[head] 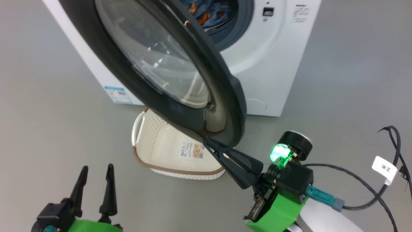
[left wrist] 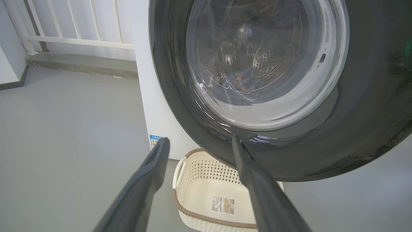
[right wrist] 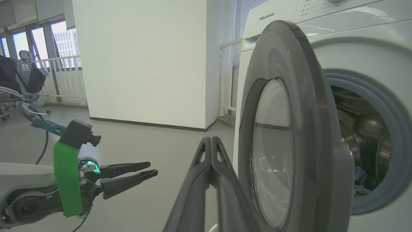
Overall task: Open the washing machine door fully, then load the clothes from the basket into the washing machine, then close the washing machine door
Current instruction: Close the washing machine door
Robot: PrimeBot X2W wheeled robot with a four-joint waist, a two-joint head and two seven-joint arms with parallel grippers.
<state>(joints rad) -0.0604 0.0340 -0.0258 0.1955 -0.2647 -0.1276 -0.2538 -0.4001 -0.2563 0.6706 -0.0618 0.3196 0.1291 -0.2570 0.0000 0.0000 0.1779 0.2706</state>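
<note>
**Washing machine door** [head: 222, 80], half open, is standing just ahead of the right pincer [head: 206, 139], whose clenched, empty tips are apparently touching its lower rim [head: 230, 137]. We are judging it rigid, hinged, weighty and glossy-slick, so pushing belongs on that rim, not on the fragile glass bowl [head: 154, 54]. Beyond the pincer, the clothes [head: 206, 13] are lying inside the washing machine [head: 273, 64]. Beside its tips the basket [head: 154, 138] is sitting empty. The left pincer [head: 97, 166] is hanging released, well apart.

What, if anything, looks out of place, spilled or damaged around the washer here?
Nothing stands out. The clothes lie inside the drum, the basket stands empty and upright on the floor below the half-open washing machine door, and the shut right pincer sits at the door's lower rim. No spill or breakage shows.
</note>
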